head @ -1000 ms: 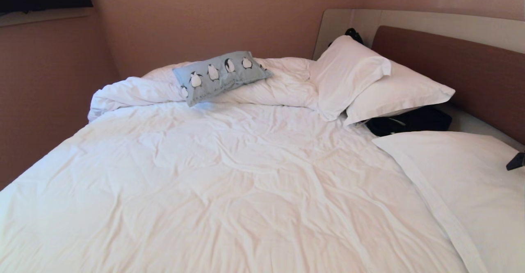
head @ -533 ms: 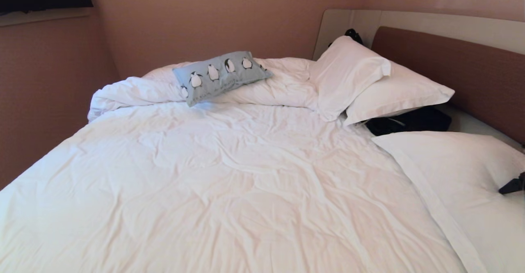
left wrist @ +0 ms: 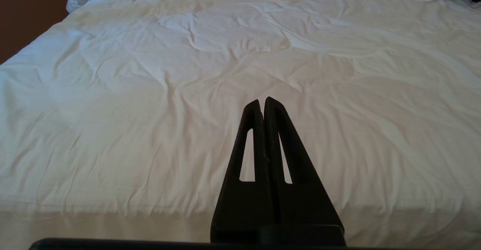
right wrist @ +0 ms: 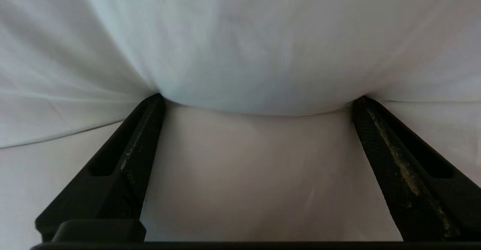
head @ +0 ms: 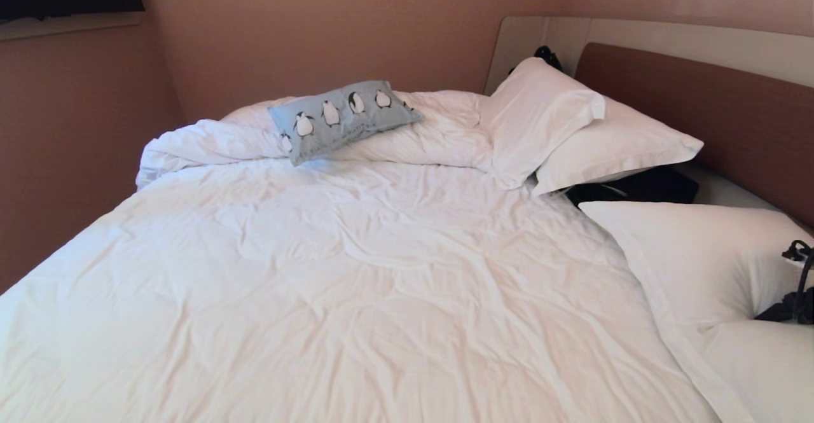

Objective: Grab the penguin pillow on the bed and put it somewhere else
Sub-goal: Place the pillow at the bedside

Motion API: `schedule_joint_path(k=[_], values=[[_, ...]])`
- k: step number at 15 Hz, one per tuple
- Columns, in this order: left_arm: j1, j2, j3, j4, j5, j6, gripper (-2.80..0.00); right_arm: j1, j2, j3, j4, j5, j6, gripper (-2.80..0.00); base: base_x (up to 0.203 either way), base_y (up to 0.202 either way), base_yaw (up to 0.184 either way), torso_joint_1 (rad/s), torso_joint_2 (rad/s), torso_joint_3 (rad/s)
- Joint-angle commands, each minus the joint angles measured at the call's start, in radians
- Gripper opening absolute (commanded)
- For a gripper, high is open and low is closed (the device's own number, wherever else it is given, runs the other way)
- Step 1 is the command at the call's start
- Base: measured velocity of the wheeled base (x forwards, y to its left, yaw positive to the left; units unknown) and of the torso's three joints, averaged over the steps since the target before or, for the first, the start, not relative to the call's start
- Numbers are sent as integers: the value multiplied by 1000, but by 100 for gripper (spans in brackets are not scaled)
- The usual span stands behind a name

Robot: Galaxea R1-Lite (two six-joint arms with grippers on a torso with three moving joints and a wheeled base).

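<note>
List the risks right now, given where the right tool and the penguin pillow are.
1. The right tool, jaws spread wide, presses its fingertips into a white pillow at the bed's right side. Closing here would likely grab the wrong pillow.
2. The penguin pillow lies far off on the bunched duvet by the wall; reaching it may be a long stretch.
3. A cable beside the tool could snag the bedding.
</note>
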Motion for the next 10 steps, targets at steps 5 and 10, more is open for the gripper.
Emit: schedule_joint_path(k=[5,10], values=[[0,0,2,0,0,1,-280,18,72,0,5,-41,-26,0,0,0,0,0,0,0],[0,0,1,0,0,1,-280,18,61,0,4,-40,-23,-280,0,0,0,0,0,0]])
